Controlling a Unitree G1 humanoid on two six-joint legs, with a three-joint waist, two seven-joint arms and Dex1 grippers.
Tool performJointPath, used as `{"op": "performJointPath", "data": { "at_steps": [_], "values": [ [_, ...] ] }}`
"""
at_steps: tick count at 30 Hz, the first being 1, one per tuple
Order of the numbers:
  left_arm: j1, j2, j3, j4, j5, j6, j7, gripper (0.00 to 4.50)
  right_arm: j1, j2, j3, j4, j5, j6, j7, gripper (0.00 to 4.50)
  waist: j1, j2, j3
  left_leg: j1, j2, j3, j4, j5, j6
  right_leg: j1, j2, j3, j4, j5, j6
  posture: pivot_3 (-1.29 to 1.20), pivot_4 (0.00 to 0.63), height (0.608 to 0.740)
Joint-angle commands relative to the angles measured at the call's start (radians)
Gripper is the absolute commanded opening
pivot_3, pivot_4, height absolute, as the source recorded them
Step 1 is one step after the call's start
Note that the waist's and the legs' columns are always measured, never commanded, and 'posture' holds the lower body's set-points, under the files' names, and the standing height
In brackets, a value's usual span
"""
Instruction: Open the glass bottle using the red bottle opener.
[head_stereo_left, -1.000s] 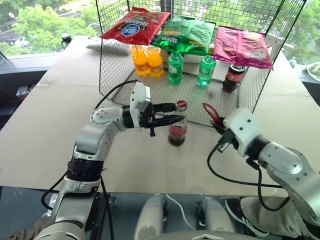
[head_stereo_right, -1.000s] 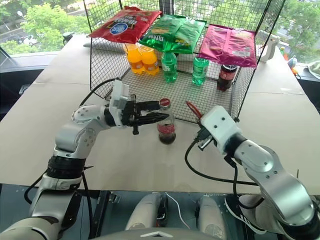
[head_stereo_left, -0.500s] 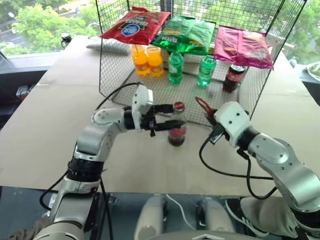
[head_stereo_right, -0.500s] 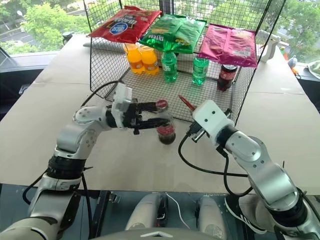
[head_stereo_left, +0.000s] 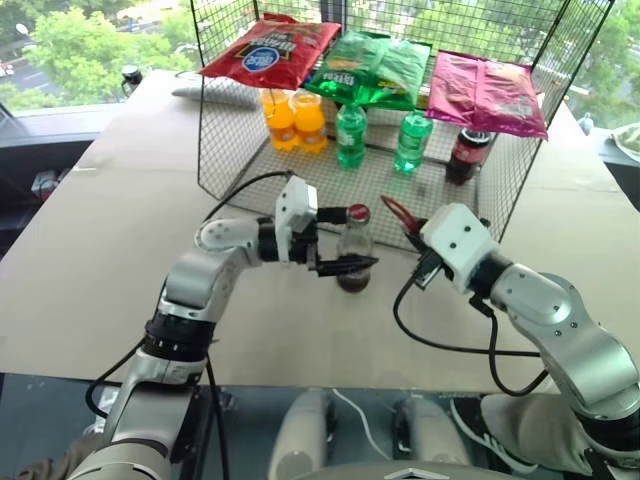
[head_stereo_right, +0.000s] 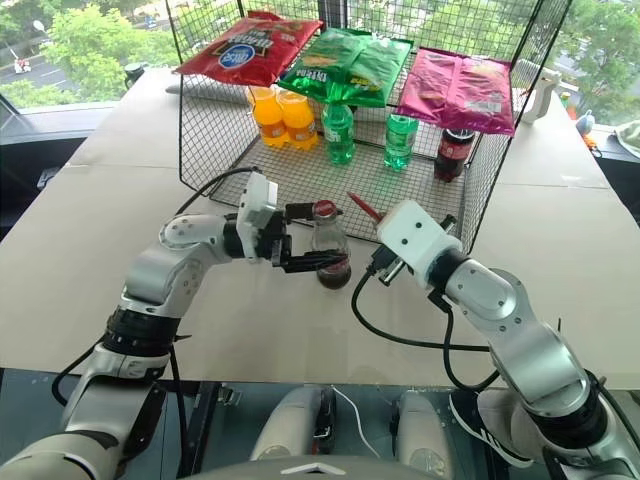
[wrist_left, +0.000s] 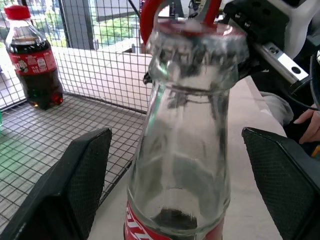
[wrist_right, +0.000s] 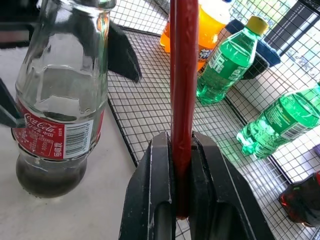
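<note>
Standing upright on the tan table (head_stereo_left: 90, 250), just in front of the wire rack (head_stereo_left: 225, 110), the glass bottle (head_stereo_left: 354, 250) has its red cap on and only a little dark cola at the bottom. Your left gripper (head_stereo_left: 345, 240) is spread wide, one finger on either side of the bottle; the left wrist view shows both black pads (wrist_left: 82, 175) apart from the glass, so nothing is steadying the bottle yet.

Your right gripper (wrist_right: 181, 165) is clamped on the handle of the red bottle opener (wrist_right: 183, 90), and the ring head sits close by the cap, as seen past the bottle top in the left wrist view. Whether the ring touches the cap cannot be told.

Handling judgement: the glass is stiff, smooth and likely slippery, and breakable if it tips. Nearly empty, it is probably light and easy to knock over once you lever on the cap. Take hold at the shoulder or label band (wrist_right: 55, 137), low enough to leave the neck free for the opener. The opener looks flat and rigid; your grip low on the handle should give good leverage.
</note>
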Motion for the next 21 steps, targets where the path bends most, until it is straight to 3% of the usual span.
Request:
{"op": "performJointPath", "data": {
  "at_steps": [1,7,12,14,21],
  "values": [
    [-0.030,-0.007,0.002,0.005,0.009,-0.029,-0.009,4.30,-0.011,0.008,-0.007,-0.020,-0.020,-0.021,0.007,0.00,0.000,0.000,0.000,0.000,0.000,0.000,0.000,0.000,0.000,0.000,0.000,0.000,0.000,0.000,0.000,0.00,0.150,0.740],
    [-0.043,-0.021,-0.003,0.022,0.016,-0.037,-0.013,4.30,-0.006,0.013,-0.010,-0.024,-0.027,-0.018,0.010,0.00,0.000,0.000,0.000,0.000,0.000,0.000,0.000,0.000,0.000,0.000,0.000,0.000,0.000,0.000,0.000,0.00,0.150,0.740],
    [-0.038,-0.020,0.002,0.027,0.021,-0.041,-0.019,3.00,-0.005,0.016,-0.010,-0.025,-0.035,-0.020,0.015,0.00,-0.001,0.000,0.000,0.000,0.000,0.000,0.000,0.000,0.000,0.000,0.000,0.000,0.000,0.000,0.000,0.00,0.150,0.740],
    [-0.038,-0.020,0.002,0.027,0.022,-0.041,-0.020,2.21,-0.006,0.017,-0.012,-0.024,-0.037,-0.023,0.019,0.00,0.000,0.000,0.000,0.000,0.000,0.000,0.000,0.000,0.000,0.000,0.000,0.000,0.000,0.000,0.000,0.00,0.150,0.740],
    [-0.032,-0.020,0.004,0.023,0.023,-0.041,-0.019,2.21,-0.019,0.007,-0.003,-0.011,-0.063,-0.058,0.034,0.00,-0.001,0.000,0.000,0.000,0.000,0.000,0.000,0.000,0.000,0.000,0.000,0.000,-0.001,0.000,0.000,0.00,0.150,0.740]
  ]
}}
